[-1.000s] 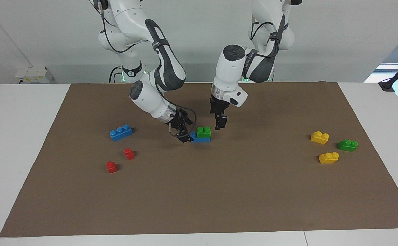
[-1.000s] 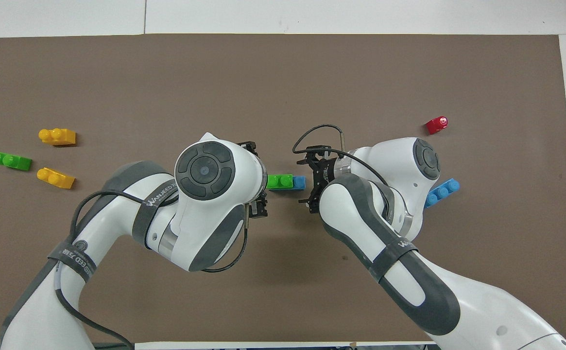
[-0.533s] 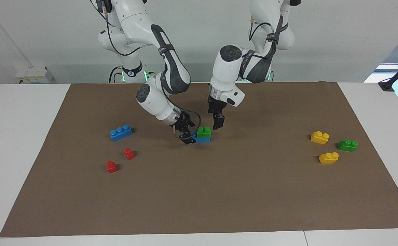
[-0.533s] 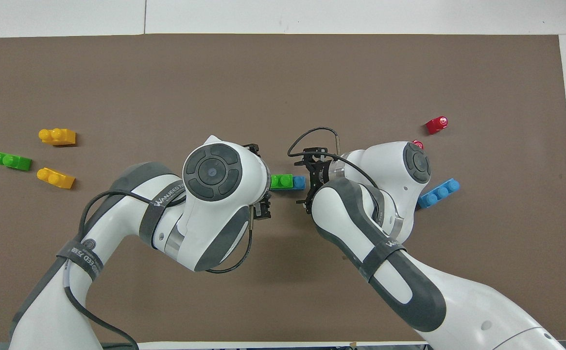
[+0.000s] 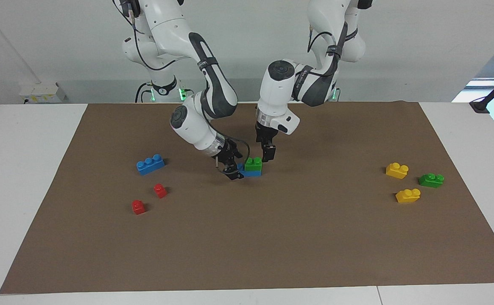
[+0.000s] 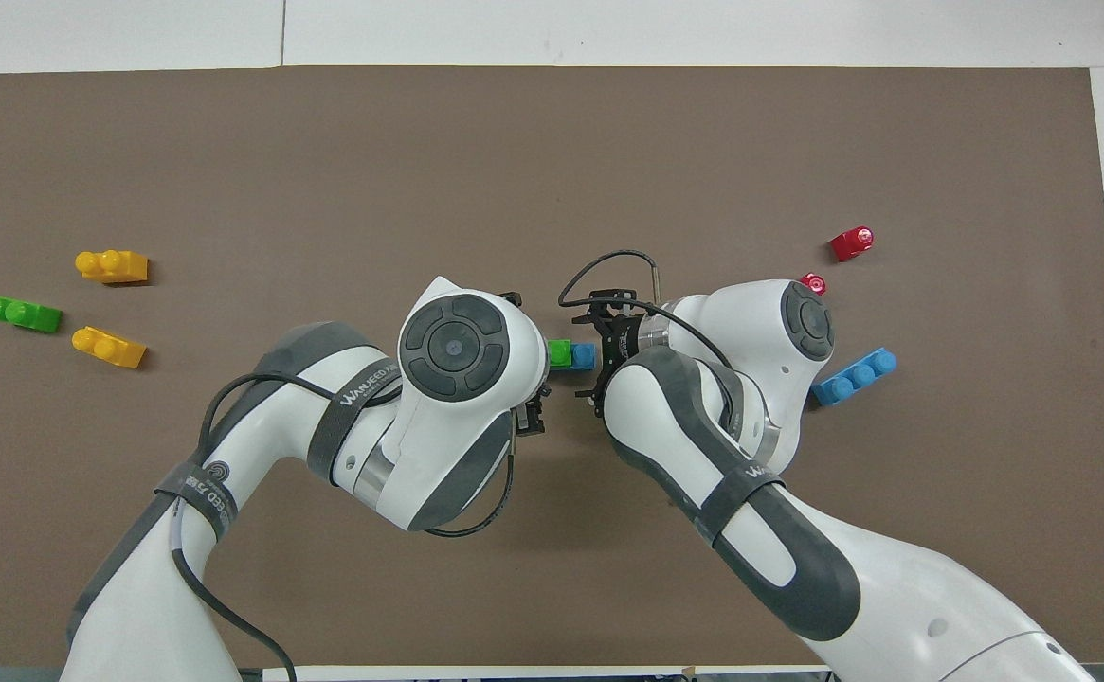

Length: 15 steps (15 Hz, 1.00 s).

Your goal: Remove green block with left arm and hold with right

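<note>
The green block [image 5: 253, 164] sits stacked on a blue brick [image 5: 247, 172] in the middle of the brown mat; both also show in the overhead view, green block [image 6: 560, 353], blue brick [image 6: 584, 355]. My right gripper [image 5: 232, 169] is low at the blue brick's bare end, toward the right arm's end of the table, right against it. My left gripper [image 5: 267, 154] hangs point-down well above the green block's end on the left arm's side. In the overhead view the left wrist covers part of the green block.
A longer blue brick [image 5: 150, 164] and two small red bricks [image 5: 160, 190] [image 5: 138, 206] lie toward the right arm's end. Two yellow bricks [image 5: 397, 170] [image 5: 407, 195] and a darker green brick [image 5: 431, 180] lie toward the left arm's end. The brown mat [image 5: 247, 245] covers the table.
My left gripper has come down and moved in toward the green block. My right gripper has stayed at the blue brick's end. The stacked bricks have not moved.
</note>
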### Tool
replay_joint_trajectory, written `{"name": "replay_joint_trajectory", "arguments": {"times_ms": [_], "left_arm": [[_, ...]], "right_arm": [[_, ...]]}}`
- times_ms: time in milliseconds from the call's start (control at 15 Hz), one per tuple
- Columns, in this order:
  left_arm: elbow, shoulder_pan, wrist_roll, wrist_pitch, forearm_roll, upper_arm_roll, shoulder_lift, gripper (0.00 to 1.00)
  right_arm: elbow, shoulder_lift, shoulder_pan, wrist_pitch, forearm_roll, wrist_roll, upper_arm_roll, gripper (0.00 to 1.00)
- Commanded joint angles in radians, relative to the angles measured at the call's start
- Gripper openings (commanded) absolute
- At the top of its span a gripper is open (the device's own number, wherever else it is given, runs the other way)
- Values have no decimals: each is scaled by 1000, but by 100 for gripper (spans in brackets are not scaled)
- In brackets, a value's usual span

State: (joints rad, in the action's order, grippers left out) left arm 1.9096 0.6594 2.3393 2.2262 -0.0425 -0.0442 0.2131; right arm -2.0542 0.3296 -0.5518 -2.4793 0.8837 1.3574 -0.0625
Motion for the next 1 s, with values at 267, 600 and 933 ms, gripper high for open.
{"name": "replay_joint_trajectory", "arguments": {"times_ms": [267, 600, 933], "left_arm": [[-47, 16, 66, 35, 56, 17, 65, 100], [-49, 16, 66, 59, 61, 17, 91, 100], [-49, 16, 66, 76, 70, 18, 101, 100]], "right_arm": [[-14, 8, -7, -35, 34, -40, -2, 100], [-15, 6, -8, -35, 34, -40, -2, 100], [-21, 6, -10, -53, 34, -40, -2, 92]]}}
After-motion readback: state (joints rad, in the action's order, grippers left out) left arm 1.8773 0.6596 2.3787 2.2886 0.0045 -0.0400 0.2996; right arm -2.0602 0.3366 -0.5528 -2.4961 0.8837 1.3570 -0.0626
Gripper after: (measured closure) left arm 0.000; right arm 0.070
